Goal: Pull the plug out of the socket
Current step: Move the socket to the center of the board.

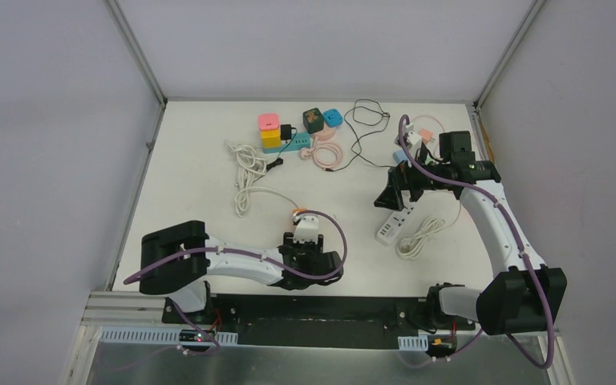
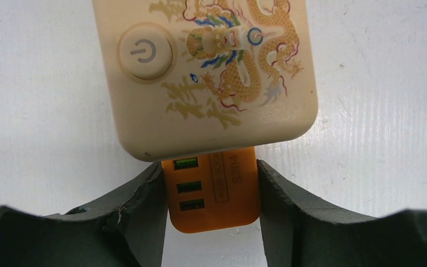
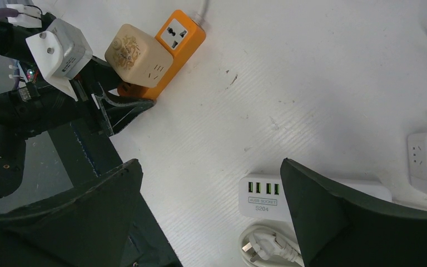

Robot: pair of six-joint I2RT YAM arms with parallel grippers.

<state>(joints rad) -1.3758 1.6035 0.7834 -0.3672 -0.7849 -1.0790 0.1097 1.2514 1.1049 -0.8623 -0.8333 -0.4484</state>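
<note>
The cream plug (image 2: 211,78), printed with a dragon, sits pushed into the orange socket strip (image 2: 222,189) near the front of the table (image 1: 208,184), at 12 o'clock from the left gripper (image 2: 211,214). That gripper's fingers (image 2: 139,217) press on both sides of the strip's near end, grasping it just below the plug.

The right gripper (image 3: 209,167) hangs spread wide, holding nothing, over a white socket strip (image 3: 261,194). This strip lies at 3 o'clock from the plug, well apart, with its own cord (image 1: 417,237) bundled beside it.

A coiled white cable (image 1: 247,164) lies at 11 o'clock from the plug.

Along the far edge stand three small blocks: one pink and yellow (image 1: 269,130), one dark (image 1: 313,119) and one blue (image 1: 333,117).

The loose cables include the white one, a pink coil (image 1: 326,152) and a black loop (image 1: 369,120). There are two socket strips near the arms.
</note>
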